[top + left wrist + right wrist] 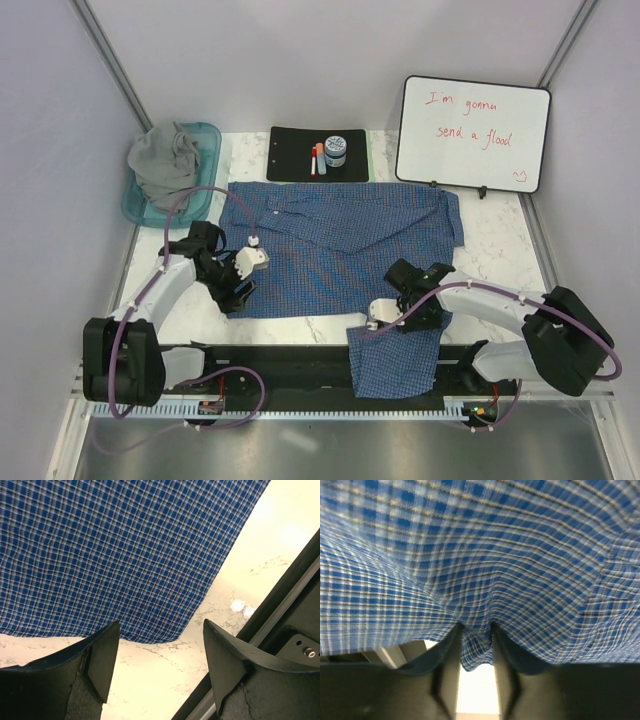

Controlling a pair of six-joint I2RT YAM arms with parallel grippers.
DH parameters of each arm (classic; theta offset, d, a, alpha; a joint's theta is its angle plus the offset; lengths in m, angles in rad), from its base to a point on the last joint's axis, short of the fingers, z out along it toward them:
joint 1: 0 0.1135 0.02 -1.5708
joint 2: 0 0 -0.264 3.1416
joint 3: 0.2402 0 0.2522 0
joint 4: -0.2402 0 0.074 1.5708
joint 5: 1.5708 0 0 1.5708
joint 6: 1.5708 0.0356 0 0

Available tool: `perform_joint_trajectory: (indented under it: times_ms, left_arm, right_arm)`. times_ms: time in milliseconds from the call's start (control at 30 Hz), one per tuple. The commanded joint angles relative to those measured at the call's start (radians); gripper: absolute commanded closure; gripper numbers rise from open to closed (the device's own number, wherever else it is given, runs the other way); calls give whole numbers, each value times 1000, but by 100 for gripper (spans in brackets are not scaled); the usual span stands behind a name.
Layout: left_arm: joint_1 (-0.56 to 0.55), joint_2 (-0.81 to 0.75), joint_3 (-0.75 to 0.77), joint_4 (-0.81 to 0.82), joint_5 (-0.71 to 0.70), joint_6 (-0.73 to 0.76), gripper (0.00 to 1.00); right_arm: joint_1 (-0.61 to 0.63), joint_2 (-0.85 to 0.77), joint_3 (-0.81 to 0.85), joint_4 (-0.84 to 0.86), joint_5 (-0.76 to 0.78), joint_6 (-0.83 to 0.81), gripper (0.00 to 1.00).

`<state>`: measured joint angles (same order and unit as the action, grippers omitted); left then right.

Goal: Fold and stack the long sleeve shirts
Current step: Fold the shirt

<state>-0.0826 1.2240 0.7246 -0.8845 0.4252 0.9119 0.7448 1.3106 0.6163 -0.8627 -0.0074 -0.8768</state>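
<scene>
Marble-look tabletop (500,262) between pale walls (300,60), checked shirt (340,240) spread across it, grey shirt (165,160) in teal tub (135,210); left gripper (160,632) agape, right gripper (476,630) pinching checked shirt's edge.

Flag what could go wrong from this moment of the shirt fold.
1. The right gripper pinches only a small tuck of the checked shirt; it may slip free under a pull.
2. The hanging flap drapes off the near table edge over the black rail and could snag there.
3. The left gripper is open just off the hem and holds nothing, so a one-sided pull could skew the fold.
</scene>
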Motion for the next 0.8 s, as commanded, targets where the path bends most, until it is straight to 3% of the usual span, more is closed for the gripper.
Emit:
perform_joint_trajectory:
  times_ms: [0, 33, 167, 467, 633, 767]
  left_arm:
    - [1, -50, -40, 22, -13, 114, 27]
    - [0, -67, -50, 19, -19, 133, 27]
    - [-2, -121, -100, -1, -29, 212, 30]
    - [-43, -142, -178, 27, -59, 320, 38]
    - [-114, -202, -289, 130, -143, 346, 46]
    - [-141, -236, -369, 171, -193, 378, 62]
  right_arm:
    - [4, 26, -20, 88, 23, 32, 75]
    - [4, 10, -17, 80, 15, 33, 83]
    - [4, -59, 17, 10, 9, 39, 94]
    - [4, -60, 43, -18, 11, 58, 97]
    - [4, -68, 46, -25, 12, 64, 100]
    - [4, -99, 51, -54, 10, 64, 100]
